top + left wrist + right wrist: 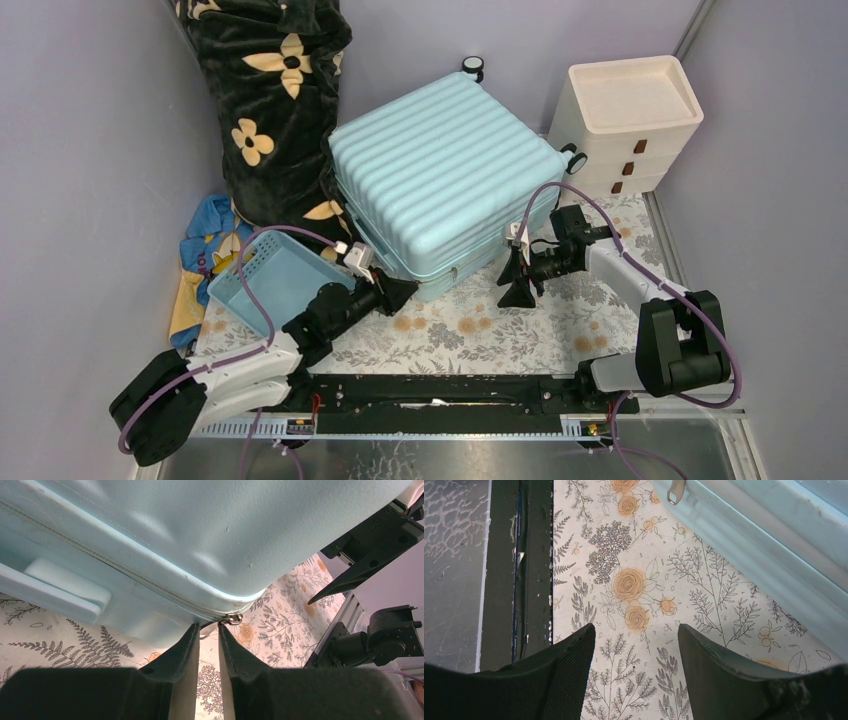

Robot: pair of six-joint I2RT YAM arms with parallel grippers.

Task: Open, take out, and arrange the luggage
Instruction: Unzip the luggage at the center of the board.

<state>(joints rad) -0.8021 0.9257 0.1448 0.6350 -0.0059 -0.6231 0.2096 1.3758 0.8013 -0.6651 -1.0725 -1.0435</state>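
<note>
Floral table cover (pixel 470 330) spreads across the whole workspace, and right in the middle, toward the far side, lies the luggage (pixel 440 175). It's flat on its back, ribbed shell up and turned at an angle, with its wheels pointing to the far wall. The two halves are together, and the left wrist view shows the zip line running closed round the near corner.

Far left, a dark flower-print blanket (pixel 280 100) is heaped against the wall, touching the case's left side. Far right, the cream drawer unit (pixel 630 120) stands just beside the case. Near left, the small blue basket (pixel 265 280) sits tilted next to the case's near-left corner, with a colourful cloth (pixel 205 250) bunched beyond it at the left wall.

Now the arms. The left gripper (pixel 410 289) is pushed right up to the case's near edge. From its own camera the fingers (pixel 185 645) stand narrow with just a slit between them, tips at the zip line and a metal zipper pull (pixel 231 619) at the right tip. I cannot tell whether anything is pinched.

The right gripper (pixel 520 290) hangs over the cover off the near-right corner. Its fingers (pixel 569 655) are spread wide with only floral print between them, and a second pull tab (pixel 675 491) dangles from the case's edge beyond.
</note>
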